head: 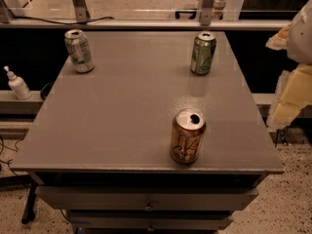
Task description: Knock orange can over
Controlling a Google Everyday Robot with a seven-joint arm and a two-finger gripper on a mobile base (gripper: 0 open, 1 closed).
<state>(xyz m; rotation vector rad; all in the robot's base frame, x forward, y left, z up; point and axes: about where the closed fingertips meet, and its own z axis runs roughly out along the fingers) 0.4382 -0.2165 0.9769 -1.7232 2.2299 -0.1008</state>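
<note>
The orange can (187,136) stands upright near the front right of the grey table (122,111). It is shiny orange-copper with dark script lettering and a silver top with an open pull-tab hole. My gripper (291,84) shows as pale yellowish and white parts at the right edge of the view. It is off the table's right side, to the right of the can and further back, and well apart from it. It holds nothing that I can see.
A green can (203,53) stands upright at the back right of the table. A white-and-green can (79,50) stands upright at the back left. A white pump bottle (17,84) sits on a ledge to the left. Drawers (146,204) lie under the table's front edge.
</note>
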